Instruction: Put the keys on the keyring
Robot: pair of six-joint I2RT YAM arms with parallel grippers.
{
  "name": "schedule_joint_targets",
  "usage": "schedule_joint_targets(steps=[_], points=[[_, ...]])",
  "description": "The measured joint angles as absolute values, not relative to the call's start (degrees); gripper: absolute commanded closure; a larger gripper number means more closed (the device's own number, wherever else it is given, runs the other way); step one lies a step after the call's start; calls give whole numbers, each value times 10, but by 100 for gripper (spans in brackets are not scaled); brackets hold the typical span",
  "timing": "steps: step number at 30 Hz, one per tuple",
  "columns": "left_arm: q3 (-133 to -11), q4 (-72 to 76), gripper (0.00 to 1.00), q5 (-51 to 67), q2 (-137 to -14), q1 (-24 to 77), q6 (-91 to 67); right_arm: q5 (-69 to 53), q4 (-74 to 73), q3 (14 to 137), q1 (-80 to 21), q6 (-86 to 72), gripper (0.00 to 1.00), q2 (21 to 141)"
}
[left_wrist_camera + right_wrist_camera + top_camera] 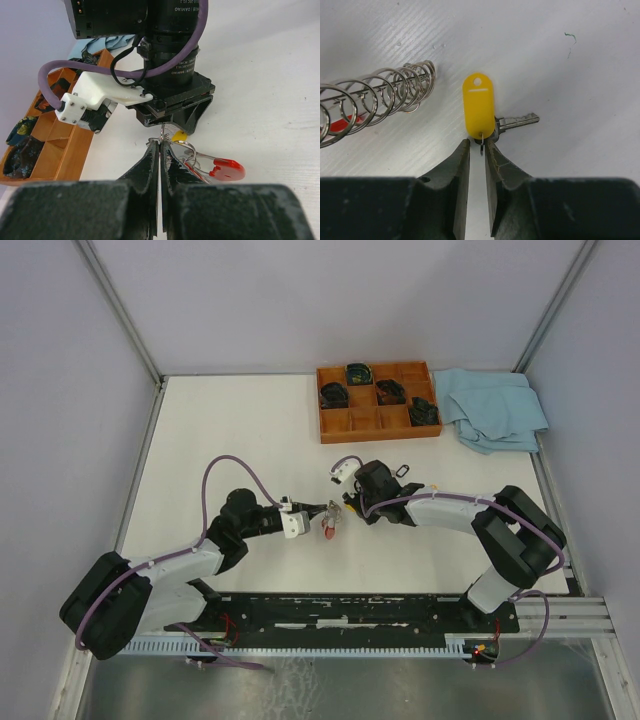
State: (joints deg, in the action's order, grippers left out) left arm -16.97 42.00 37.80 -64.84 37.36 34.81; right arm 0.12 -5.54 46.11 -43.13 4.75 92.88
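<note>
Threading is the step in hand, as I read it: 1 yellow-capped key (478,105) has to go onto the keyring (187,150). The left fingers (150,167) are pressed tight together on a thin wire of the keyring and hold it well above the table (280,90). Its silver loops and red band (227,170) hang off to one side.

The right fingers (457,170) stand nearly together around the small wire eye at the bottom of the yellow cap. A sliver of gap shows, and I cannot tell whether they grip it. The key's silver blade (518,121) pokes out sideways behind the cap. The key sits just beside the keyring's loops, apart from them.

To do this well, the right fingers need a firm, square hold that stops the cap from pivoting, yet leaves uncovered whichever opening is to be threaded. The left arm should act as a steady vise, with the free end of the ring's wire turned toward the key. The key should then travel along the line of that wire in small moves, not sideways into the loops.

The likely troubles are the thin eye twisting out of the pinch and the hanging loops swinging when nudged. Going slowly and watching both wrist views would help.
</note>
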Motion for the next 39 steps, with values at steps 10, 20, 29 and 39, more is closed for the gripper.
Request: schedule_joint_targets(steps=[10,20,29,39], points=[[-170,420,97,378,-648,374,348,1,-52,460,-432,46,81,929],[-170,420,97,378,-649,374,348,1,-52,460,-432,43,83,929],[-170,420,97,378,-649,374,348,3,-51,457,-432,42,85,929],[-170,420,97,378,-649,374,348,2,-50,457,-432,42,99,928]])
